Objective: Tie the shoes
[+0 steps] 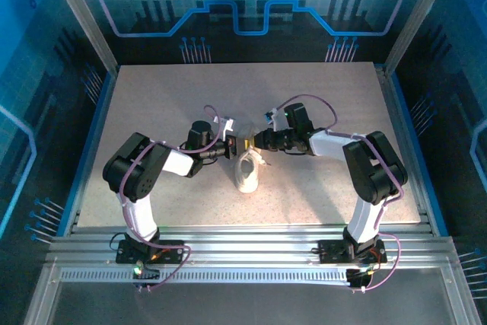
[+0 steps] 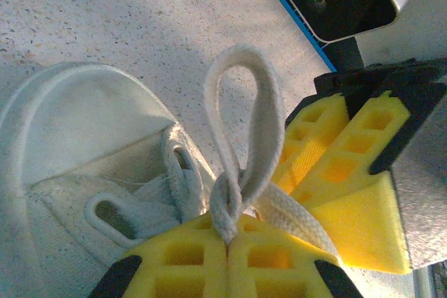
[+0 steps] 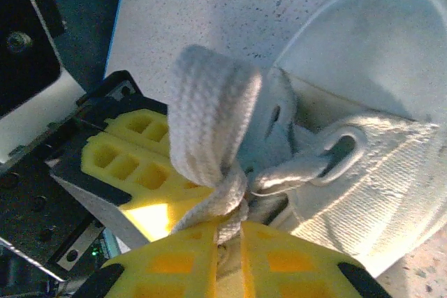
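Observation:
The small white shoe [image 1: 247, 173] lies mid-table between both arms, toe toward the far edge. In the left wrist view its toe cap and canvas [image 2: 77, 144] fill the left side, and a white lace loop [image 2: 241, 116] stands up from my left gripper [image 2: 228, 234], which is shut on the loop's base. My right gripper [image 3: 230, 232] pinches the knotted lace [image 3: 223, 197] beneath a second loop [image 3: 209, 116], its jaws a narrow slit apart with lace in the gap. The two grippers [image 1: 232, 148] [image 1: 255, 142] face each other closely above the shoe's opening.
The opposite arm's yellow fingers [image 2: 342, 172] sit right beside the lace loop. The speckled tabletop [image 1: 152, 112] has a blue rim and frame posts around it. Aluminium rails [image 1: 243, 245] run along the near edge.

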